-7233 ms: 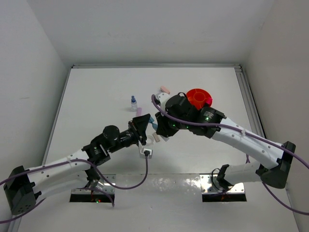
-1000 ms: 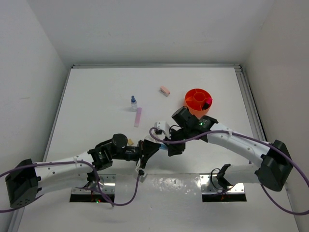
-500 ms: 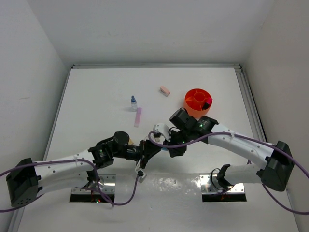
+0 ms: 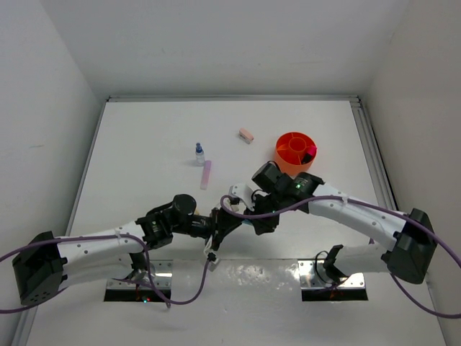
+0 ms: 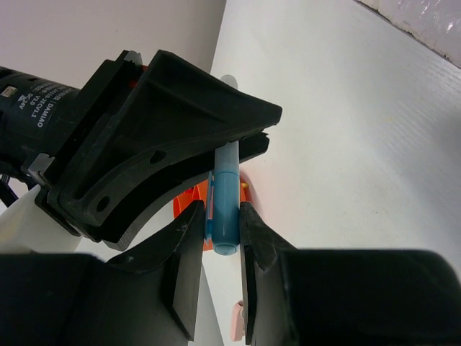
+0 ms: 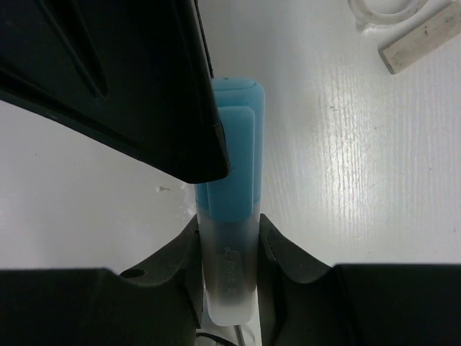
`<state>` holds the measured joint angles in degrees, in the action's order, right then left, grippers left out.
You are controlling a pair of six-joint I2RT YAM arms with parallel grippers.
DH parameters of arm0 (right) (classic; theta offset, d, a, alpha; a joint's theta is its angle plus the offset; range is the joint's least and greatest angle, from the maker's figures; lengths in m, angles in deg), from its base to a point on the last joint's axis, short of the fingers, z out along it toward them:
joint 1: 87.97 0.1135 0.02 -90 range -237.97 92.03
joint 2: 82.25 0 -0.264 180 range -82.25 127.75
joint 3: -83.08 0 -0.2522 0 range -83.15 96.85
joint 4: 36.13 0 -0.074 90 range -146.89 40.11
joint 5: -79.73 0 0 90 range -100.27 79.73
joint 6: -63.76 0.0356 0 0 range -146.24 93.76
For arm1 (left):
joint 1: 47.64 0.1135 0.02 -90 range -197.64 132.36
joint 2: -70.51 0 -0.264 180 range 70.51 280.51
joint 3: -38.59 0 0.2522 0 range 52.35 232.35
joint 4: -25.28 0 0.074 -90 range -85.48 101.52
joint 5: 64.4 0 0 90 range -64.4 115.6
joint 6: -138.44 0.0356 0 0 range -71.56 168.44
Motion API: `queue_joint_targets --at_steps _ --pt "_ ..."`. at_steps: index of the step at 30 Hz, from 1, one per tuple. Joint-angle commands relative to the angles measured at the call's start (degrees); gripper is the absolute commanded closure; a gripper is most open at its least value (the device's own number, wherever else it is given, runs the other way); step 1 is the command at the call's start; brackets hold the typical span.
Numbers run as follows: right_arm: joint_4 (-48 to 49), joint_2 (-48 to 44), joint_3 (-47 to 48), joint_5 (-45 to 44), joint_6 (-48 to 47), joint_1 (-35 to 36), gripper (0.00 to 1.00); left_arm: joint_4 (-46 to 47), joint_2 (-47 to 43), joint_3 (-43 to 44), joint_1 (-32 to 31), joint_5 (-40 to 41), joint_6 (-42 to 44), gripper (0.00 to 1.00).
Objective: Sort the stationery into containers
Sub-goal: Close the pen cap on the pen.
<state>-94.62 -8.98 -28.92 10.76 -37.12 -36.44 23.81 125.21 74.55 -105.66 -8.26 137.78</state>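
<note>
A light blue tube (image 5: 225, 194) with a clear cap end (image 6: 230, 288) hangs between both grippers near the table's front middle. My left gripper (image 5: 222, 225) is shut on its blue end. My right gripper (image 6: 229, 249) is shut on its clear end, facing the left one. In the top view the two grippers meet tip to tip, left (image 4: 225, 222) and right (image 4: 251, 218), and hide the tube. The orange tub (image 4: 295, 151) stands behind the right arm. A blue-capped bottle (image 4: 199, 153), a pale pink stick (image 4: 207, 174) and a pink eraser (image 4: 246, 135) lie further back.
A clear tape ring (image 6: 385, 11) and a beige eraser (image 6: 425, 40) lie on the table just beyond the right gripper. White walls close the table in on the left, back and right.
Both arms have moved down and towards the front with the tube still pinched between them. The grips look the same.
</note>
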Motion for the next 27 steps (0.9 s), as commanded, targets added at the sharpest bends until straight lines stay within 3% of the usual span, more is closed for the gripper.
queue_joint_targets --at_steps 1,22,27 --pt "20.6 0.0 7.6 6.3 -1.0 1.1 1.00 0.1 1.0 1.9 -1.4 -11.8 1.1 1.00" --pt "19.0 1.9 11.5 4.6 -3.3 1.1 1.00 1.6 6.6 4.4 -1.0 -16.4 5.5 1.00" --pt "20.4 2.0 11.6 4.5 -2.6 1.1 1.00 4.7 7.8 4.6 -2.4 -15.7 3.2 1.00"
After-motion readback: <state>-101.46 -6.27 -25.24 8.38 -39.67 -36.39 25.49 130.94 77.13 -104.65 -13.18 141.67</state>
